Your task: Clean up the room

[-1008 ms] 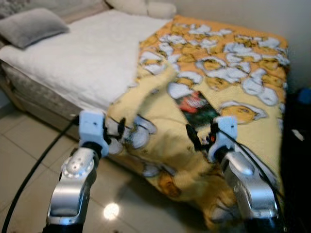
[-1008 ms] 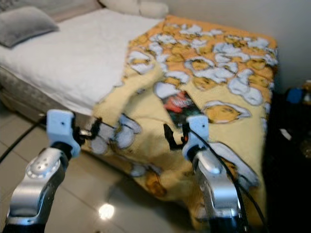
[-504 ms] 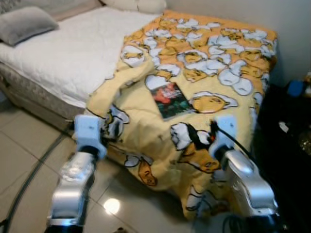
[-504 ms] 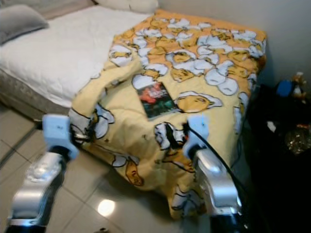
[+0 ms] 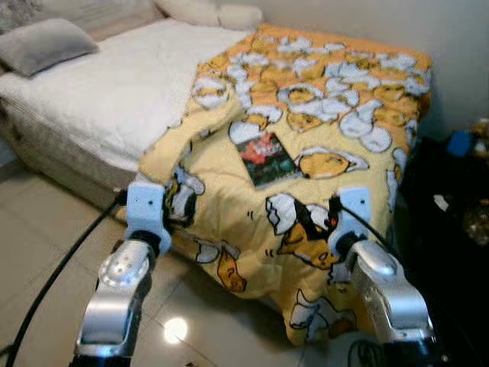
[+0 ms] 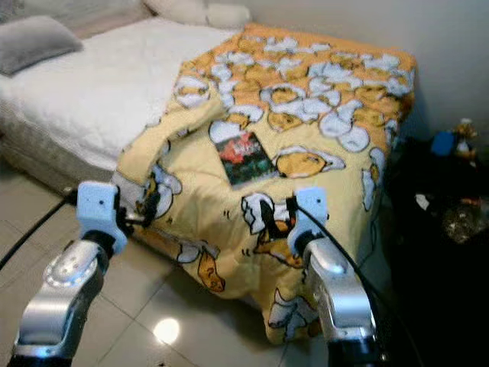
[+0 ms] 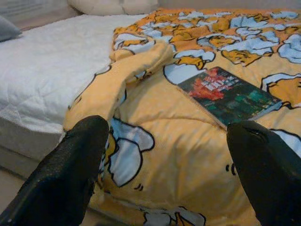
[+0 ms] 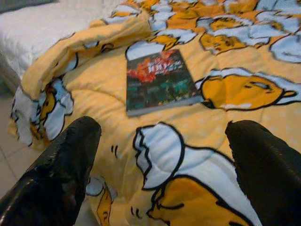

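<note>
Two hands are raised at the foot of the bed (image 5: 69, 115), both empty with fingers spread wide. Left hand (image 5: 177, 208) hovers at the drooping corner of the yellow blanket (image 5: 336, 99), where the cloth is bunched and folded back over the white mattress. Right hand (image 5: 317, 222) hangs over the blanket's lower edge, near where it spills toward the tiled floor (image 5: 46, 252).

One book (image 5: 266, 157) with a dark cover and red print lies flat on the blanket, beyond both hands and roughly between them, closer to the right. In the right wrist view the book (image 8: 157, 81) sits straight ahead between the fingers (image 8: 61, 165), apart from them.

Judgement: likely step is clearing the book before straightening the blanket. To do it well, bring the right hand forward and low, and take the near edge of the book across its thickness, since the soft quilt will sink under pressure and let a fingertip slide beneath. Avoid pinching cloth along with the cover. Keep the left hand off the folded corner until the book is away.

A grey pillow (image 5: 46, 44) rests at the far end.
</note>
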`<state>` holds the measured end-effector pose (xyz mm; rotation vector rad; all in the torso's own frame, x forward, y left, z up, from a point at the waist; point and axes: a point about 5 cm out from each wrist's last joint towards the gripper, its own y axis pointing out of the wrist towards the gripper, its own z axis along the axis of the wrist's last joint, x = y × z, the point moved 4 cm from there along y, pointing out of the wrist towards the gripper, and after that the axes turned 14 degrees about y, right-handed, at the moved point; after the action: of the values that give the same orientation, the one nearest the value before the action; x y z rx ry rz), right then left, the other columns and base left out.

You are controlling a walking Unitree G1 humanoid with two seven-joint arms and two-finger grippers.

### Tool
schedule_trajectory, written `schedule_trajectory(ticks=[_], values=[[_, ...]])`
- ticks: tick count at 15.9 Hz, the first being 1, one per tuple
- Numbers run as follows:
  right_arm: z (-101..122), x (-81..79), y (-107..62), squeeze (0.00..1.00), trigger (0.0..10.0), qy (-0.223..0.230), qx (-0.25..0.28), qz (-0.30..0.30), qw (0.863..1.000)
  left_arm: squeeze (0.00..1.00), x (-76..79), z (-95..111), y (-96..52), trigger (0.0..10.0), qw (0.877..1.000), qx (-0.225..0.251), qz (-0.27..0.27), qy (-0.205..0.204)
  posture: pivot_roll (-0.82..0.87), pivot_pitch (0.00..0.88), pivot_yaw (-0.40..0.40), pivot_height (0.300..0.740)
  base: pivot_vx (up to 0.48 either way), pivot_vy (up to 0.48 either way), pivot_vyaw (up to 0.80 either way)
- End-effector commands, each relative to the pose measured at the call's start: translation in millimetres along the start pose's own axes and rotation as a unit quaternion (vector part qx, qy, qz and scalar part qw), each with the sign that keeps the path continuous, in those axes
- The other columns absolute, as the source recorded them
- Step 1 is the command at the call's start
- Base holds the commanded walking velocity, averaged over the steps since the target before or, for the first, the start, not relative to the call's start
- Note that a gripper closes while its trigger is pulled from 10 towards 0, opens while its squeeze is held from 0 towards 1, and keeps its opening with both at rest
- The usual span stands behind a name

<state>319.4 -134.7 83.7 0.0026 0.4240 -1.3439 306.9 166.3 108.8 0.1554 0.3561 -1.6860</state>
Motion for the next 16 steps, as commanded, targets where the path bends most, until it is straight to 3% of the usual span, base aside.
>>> schedule_trajectory(ticks=[1,16], values=[[0.2,3.5,0.2,0.00,10.0,0.002,-0.003,-0.007,1.000,0.91,2.5,7.9,1.8,10.0,1.000,0.012,-0.008,0.003,0.01,0.000,0.030,0.740,0.375,0.000,0.00],[0.6,2.9,3.2,0.00,10.0,-0.018,-0.006,-0.004,1.000,0.91,6.4,7.1,3.7,10.0,1.000,0.011,-0.022,0.007,0.01,0.000,0.032,0.740,0.375,0.000,0.00]])
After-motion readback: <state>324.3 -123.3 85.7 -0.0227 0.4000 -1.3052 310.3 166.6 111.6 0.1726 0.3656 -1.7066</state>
